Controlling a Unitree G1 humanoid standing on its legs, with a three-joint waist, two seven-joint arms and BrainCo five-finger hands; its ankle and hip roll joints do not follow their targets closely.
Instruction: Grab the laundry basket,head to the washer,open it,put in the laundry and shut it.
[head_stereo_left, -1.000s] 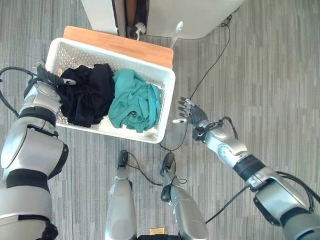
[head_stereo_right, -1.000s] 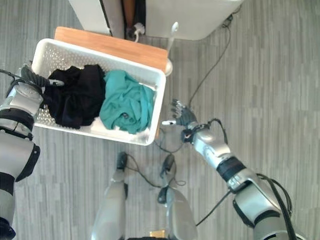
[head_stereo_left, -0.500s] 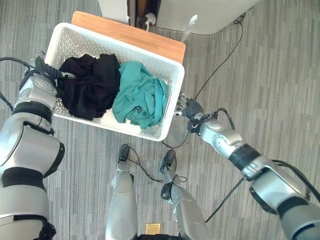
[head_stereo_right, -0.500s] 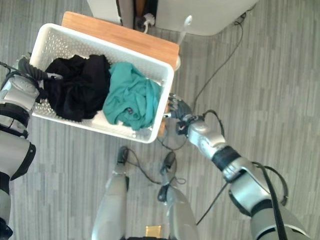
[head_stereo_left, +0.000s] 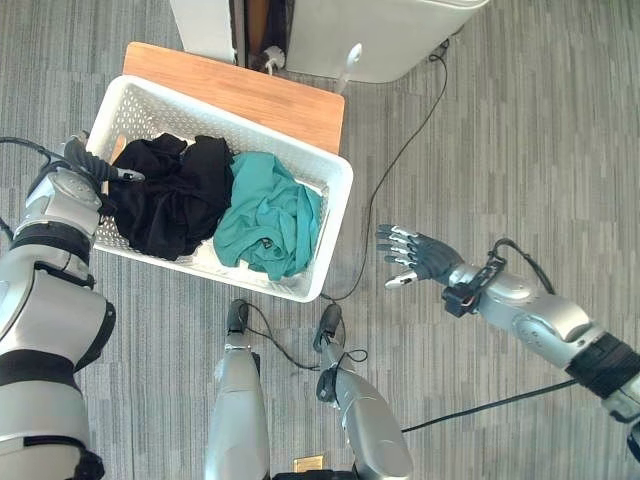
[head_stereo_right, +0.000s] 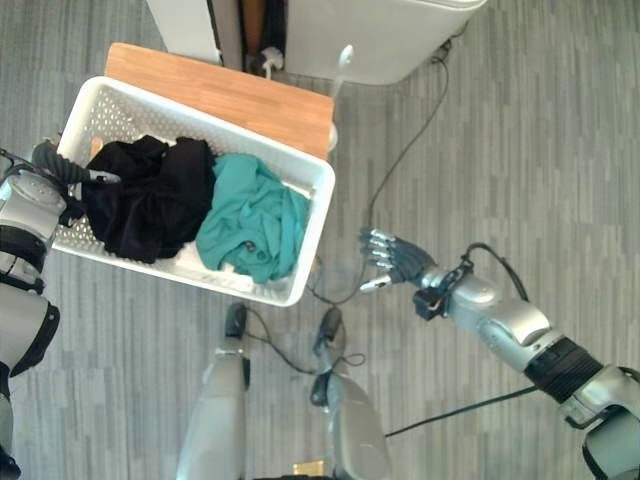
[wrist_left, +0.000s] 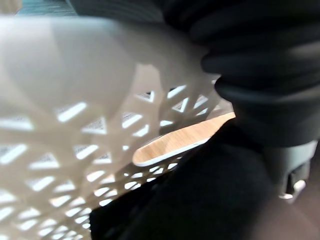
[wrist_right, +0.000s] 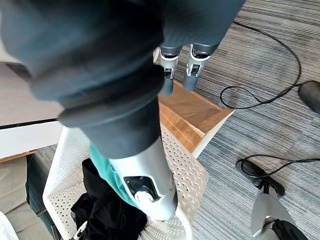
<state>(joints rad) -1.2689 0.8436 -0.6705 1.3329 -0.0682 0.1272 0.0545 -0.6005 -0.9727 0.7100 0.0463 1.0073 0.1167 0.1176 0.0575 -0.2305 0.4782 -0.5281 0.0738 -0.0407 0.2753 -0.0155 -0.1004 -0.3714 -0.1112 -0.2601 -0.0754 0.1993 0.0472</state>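
We take the white laundry basket (head_stereo_left: 330, 215) as our landmark: it sits on a wooden board (head_stereo_left: 240, 95) on the grey floor (head_stereo_left: 520, 130), with the white washer (head_stereo_left: 380, 35) just beyond the board's far edge. Inside the basket a black garment (head_stereo_left: 165, 195) fills the half nearer the robot's left side and a teal garment (head_stereo_left: 270, 220) fills the other half, the two touching at the middle. From the head views we see the left hand (head_stereo_left: 85, 160) at the basket's left end wall, its dark cover against the rim and one silver-tipped finger lying over the black garment; from there we cannot tell how the rest of its fingers sit. The left wrist view adds what the head views lack: the perforated white wall pressed very close to the camera, the black cloth just behind it and a strip of the wooden board seen through the holes, but the fingers themselves are hidden by the dark cover, so we cannot say whether this hand grips the rim or merely rests there. The right hand (head_stereo_left: 415, 258) is well apart from the basket's right end wall, hovering over the floor with its fingers spread and nearly straight, pointing toward the basket and holding nothing. The right wrist view confirms this: two dark-tipped fingertips (wrist_right: 192, 67) reach out straight, with the basket's corner, the teal and black cloth and the board's edge all past them and untouched.
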